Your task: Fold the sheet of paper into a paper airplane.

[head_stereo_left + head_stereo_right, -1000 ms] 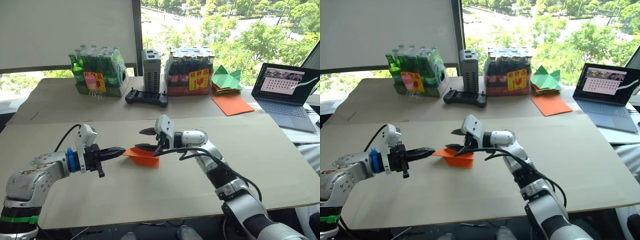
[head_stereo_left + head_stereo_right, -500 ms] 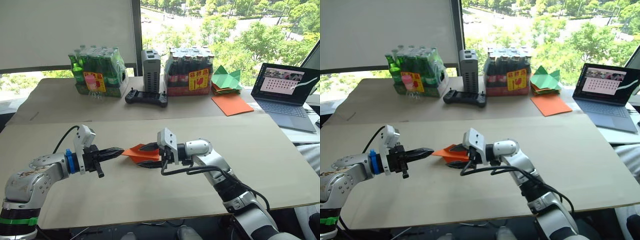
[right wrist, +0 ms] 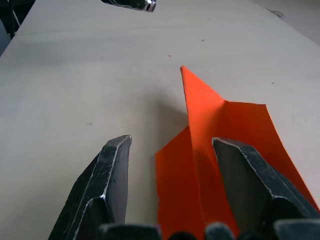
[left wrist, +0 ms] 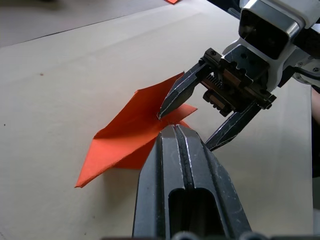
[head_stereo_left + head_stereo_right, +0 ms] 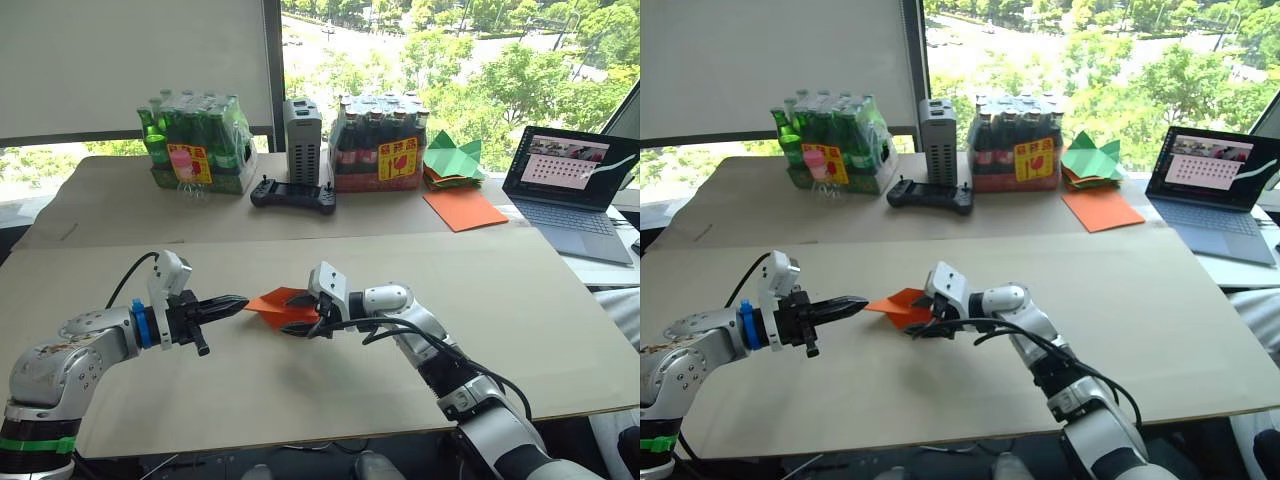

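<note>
Right gripper (image 5: 300, 312) has lowered, jaws spread over the paper airplane (image 5: 278, 306); left gripper (image 5: 236, 302), closed, hovers near it.

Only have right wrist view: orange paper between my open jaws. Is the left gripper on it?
Observer: Left gripper has its jaws shut, tips clear of the sheet of paper's corner on the robot's left. It pinches nothing.
Operator: My contact?
Observer: In the left wrist view, one finger of the right gripper touches the paper's top face; the other sits beside its edge.
Operator: Paper flat?
Observer: No. It is partly folded, with one flap raised off the table.
</note>
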You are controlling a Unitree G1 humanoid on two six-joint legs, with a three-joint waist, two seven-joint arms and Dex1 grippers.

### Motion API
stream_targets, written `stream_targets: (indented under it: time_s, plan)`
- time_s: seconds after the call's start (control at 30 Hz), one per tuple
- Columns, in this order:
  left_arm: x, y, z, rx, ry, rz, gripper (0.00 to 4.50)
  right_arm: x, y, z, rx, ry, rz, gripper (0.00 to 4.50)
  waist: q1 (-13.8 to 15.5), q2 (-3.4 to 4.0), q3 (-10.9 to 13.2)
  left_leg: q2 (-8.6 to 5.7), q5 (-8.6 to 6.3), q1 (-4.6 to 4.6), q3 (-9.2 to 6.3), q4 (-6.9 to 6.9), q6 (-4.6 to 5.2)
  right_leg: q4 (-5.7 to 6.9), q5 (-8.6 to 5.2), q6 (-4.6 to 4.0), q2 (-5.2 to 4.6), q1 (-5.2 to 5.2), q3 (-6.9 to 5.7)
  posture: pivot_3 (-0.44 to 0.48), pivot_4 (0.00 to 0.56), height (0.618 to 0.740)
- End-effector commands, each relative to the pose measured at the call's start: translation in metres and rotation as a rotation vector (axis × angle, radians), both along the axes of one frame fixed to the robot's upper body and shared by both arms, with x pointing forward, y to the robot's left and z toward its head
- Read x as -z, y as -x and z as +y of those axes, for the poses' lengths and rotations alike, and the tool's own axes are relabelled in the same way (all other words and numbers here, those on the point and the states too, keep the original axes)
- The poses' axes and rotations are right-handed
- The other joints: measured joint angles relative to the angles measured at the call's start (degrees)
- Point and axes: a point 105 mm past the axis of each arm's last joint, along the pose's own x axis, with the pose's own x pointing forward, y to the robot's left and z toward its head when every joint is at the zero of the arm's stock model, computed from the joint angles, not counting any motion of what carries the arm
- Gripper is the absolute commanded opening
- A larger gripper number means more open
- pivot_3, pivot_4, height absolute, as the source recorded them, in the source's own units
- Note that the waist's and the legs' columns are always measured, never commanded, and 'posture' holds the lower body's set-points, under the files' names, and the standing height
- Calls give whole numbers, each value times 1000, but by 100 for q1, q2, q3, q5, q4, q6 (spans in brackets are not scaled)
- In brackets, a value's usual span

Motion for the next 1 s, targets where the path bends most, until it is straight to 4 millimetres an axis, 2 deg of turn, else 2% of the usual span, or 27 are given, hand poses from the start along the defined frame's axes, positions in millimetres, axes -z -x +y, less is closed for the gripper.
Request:
stream_targets:
  time_s: [0.03,0.43,0.67,0.73,1.0]
  plan:
    - [-10,4,-4,14,9,-38,0,-20,-10,2,17,-31,-68,2883,2,0,0,0,0,0,0,0,0,0,0,0,0,0,0,0,150,740]
    - [-8,4,-8,19,23,-30,0,-29,-21,6,-11,36,-164,2883,-3,0,0,0,0,0,0,0,0,0,0,0,0,0,0,0,150,740]
    - [-6,4,-10,21,29,-26,0,-46,-29,10,-12,14,-169,2883,-4,0,0,0,0,0,0,0,0,1,0,0,0,-1,0,0,150,740]
    - [-6,4,-10,20,29,-27,0,-45,-32,9,-13,43,-186,2883,-3,0,0,0,0,0,0,0,0,0,0,0,-1,0,0,0,150,740]
    - [-8,5,-9,14,30,-29,0,-15,-40,-2,-21,221,-190,2883,-4,1,1,-1,0,-2,1,0,0,-1,0,0,-1,-2,0,0,150,740]
